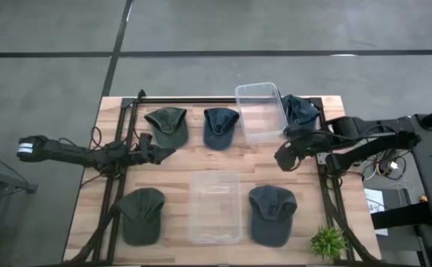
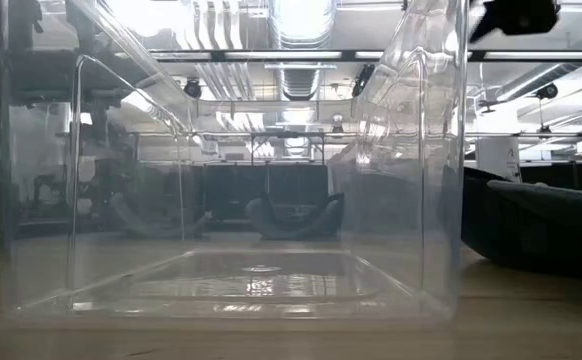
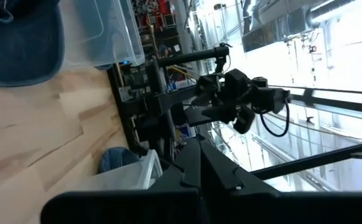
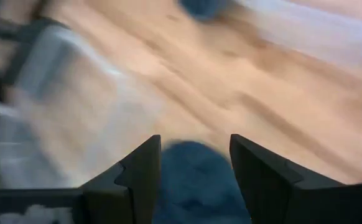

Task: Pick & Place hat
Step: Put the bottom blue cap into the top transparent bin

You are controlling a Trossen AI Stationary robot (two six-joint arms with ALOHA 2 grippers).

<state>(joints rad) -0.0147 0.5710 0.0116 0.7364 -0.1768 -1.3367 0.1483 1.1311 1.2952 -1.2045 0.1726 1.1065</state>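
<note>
Five hats on the table [image 1: 179, 167]. Along the far edge: a green hat [image 1: 167, 124], a navy hat [image 1: 220, 126], and a crumpled dark blue hat [image 1: 300, 110] at the far right corner, just right of the far bin [image 1: 260, 111]. Along the near edge: a second green hat [image 1: 142, 214] left of the near bin [image 1: 215, 207], and a slate-blue hat [image 1: 272, 214] to its right. Both bins are clear plastic with nothing in them.

Right gripper [image 1: 283, 158] sits over bare wood near the right edge, between the far bin and the slate-blue hat, carrying nothing. The right arm reaches in from the right side, elbow bent, wrist angled down toward the table. In its wrist view the gripper [image 4: 195, 165] has its fingers apart with a clear gap, a blue hat [image 4: 196, 183] below them, no contact.

Left gripper [image 1: 165, 153] is held well above the table just near-side of the far green hat, arm stretched flat from the left edge. Its fingers are shut.

A small potted plant [image 1: 328, 241] stands at the near right corner.
</note>
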